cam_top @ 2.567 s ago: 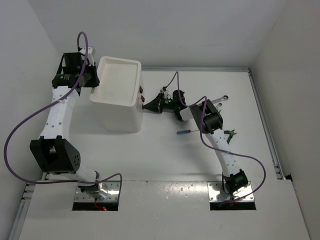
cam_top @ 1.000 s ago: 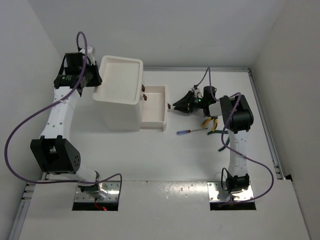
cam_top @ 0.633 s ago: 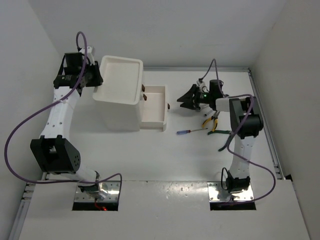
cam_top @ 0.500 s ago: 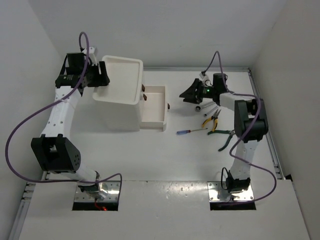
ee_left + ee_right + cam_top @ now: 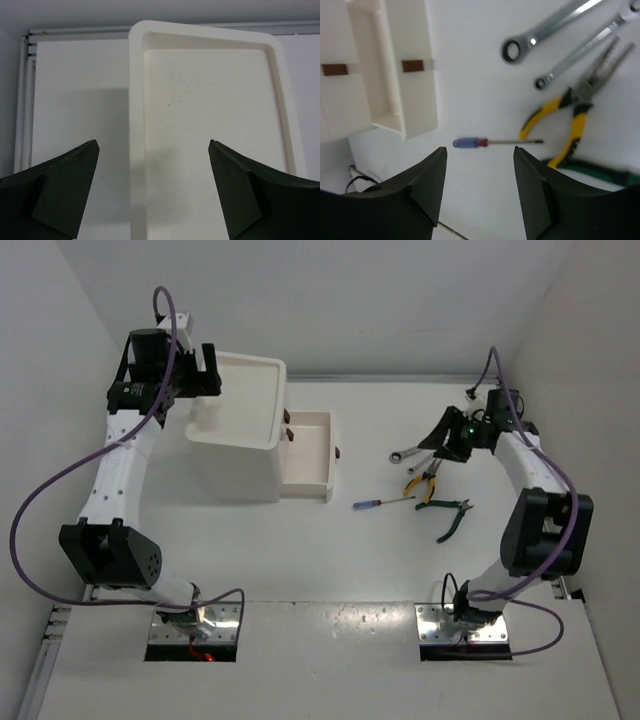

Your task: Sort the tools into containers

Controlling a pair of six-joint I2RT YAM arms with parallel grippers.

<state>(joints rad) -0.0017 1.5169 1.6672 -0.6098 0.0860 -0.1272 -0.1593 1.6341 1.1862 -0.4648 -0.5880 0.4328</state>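
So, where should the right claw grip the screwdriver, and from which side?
Probably by the blue-red handle of the screwdriver, from straight above, the right claw closing across it. It lies flat on the table, handle end away from the yellow-handled pliers; the shaft looks too thin.

A bare white counter (image 5: 350, 560) boxed in by white walls (image 5: 400, 300), a metal rail (image 5: 380, 377) along its far edge
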